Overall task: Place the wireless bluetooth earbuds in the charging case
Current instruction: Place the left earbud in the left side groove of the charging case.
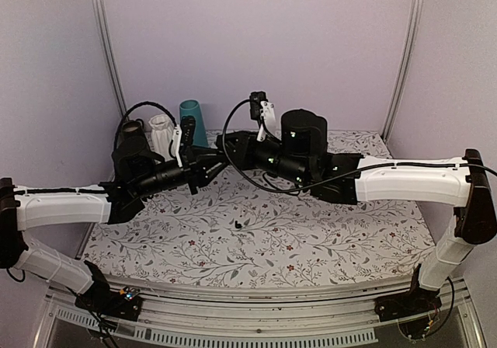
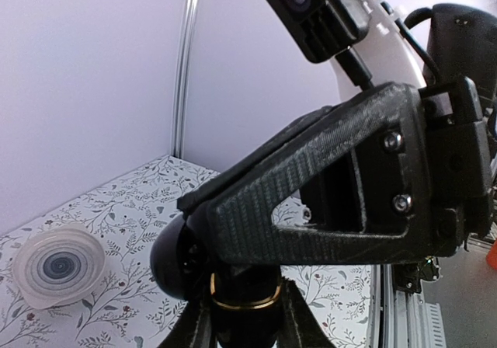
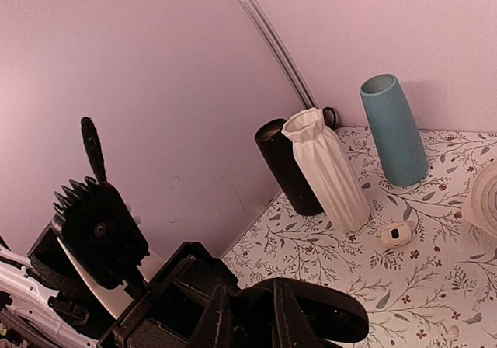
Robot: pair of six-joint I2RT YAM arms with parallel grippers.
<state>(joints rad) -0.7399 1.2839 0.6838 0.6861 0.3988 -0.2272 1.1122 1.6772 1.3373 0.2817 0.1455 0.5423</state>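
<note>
The small black rounded plastic charging case (image 2: pixel 177 264) hangs in mid-air, lower centre-left of the left wrist view, pinched in the closed left gripper. The right gripper, also closed, is just beside its gold ring. On the floral tabletop (image 3: pixel 349 286), a small white gadget with a dark window lies near a white pleated vase (image 3: pixel 330 169).

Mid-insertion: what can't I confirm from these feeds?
- Earbuds: the right hand hides its own pinch in both wrist views.
- Charging case, left wrist view: sockets covered by the right hand; lid state unclear.
- Top view: left hand and right hand merge into one black mass.
- Dark speck on the cloth, top view: too small to identify.
</note>
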